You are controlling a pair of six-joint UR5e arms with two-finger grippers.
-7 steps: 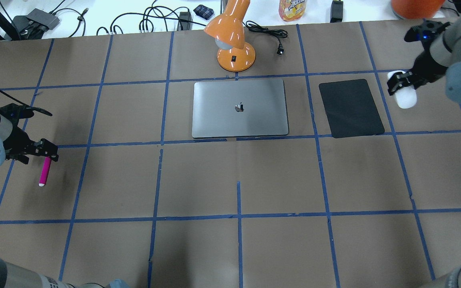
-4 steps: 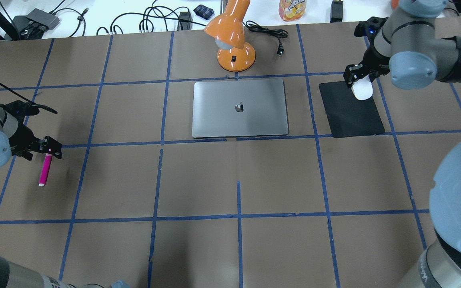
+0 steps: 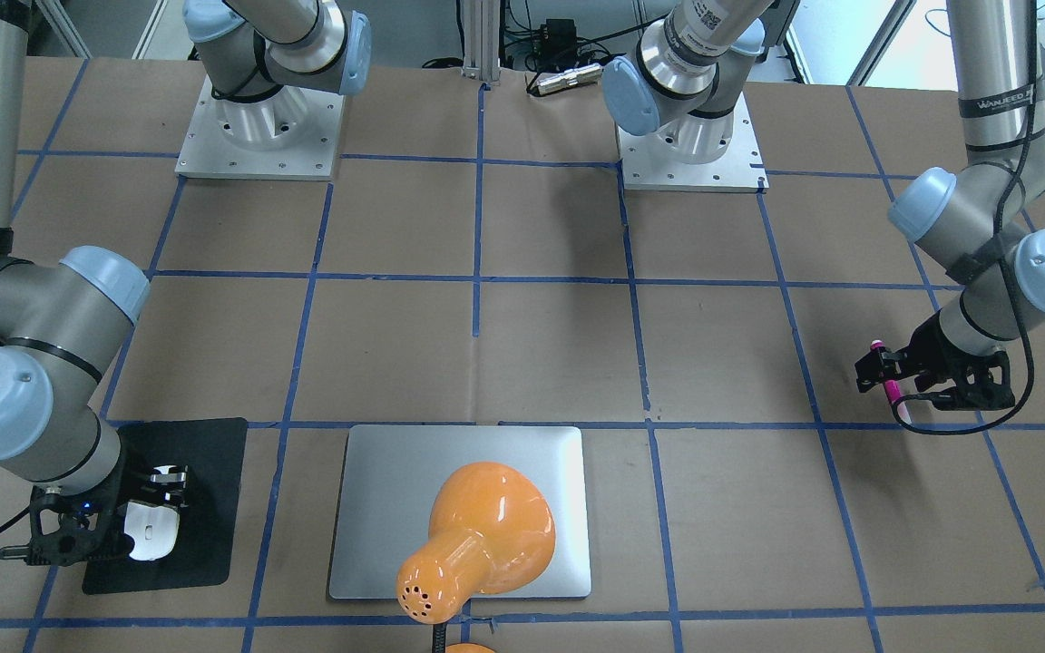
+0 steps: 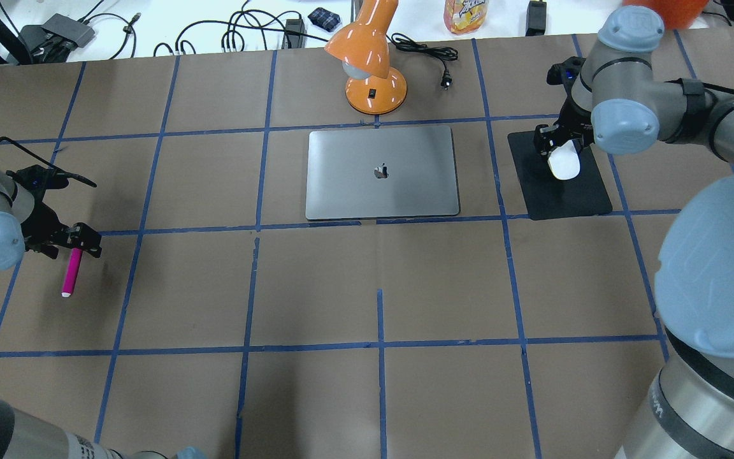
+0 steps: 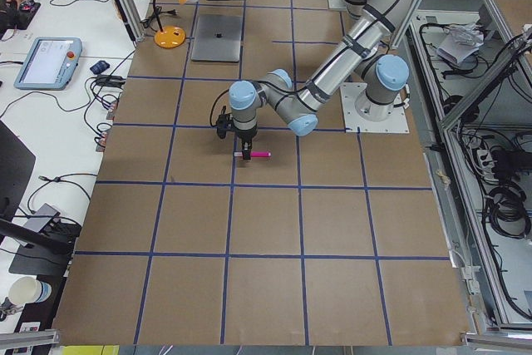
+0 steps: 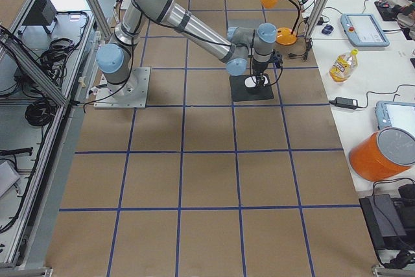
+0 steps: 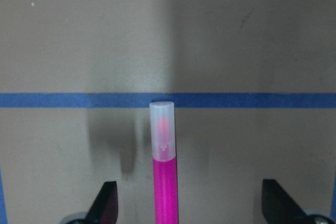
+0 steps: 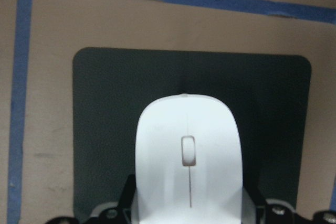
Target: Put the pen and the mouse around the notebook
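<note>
Far left: the left gripper sits low over the upper end of the pen. In the wrist view its fingers are spread wide, and the pink barrel runs between them without touching either one. The pen appears to lie on the brown-papered table, its pale cap pointing away from the robot's side. It is just below a blue tape line and well apart from the notebook.

Centre: the notebook lies flat and closed, its long edges parallel to the tape grid. An orange desk lamp stands just beyond its far edge.

Right: a black pad lies near the notebook's right side, with a strip of bare table between them. The right gripper pinches the mouse by its sides at the rear. The mouse is over the far part of the pad, right way up. Cannot tell whether it rests on the pad or hangs just above it.
</note>
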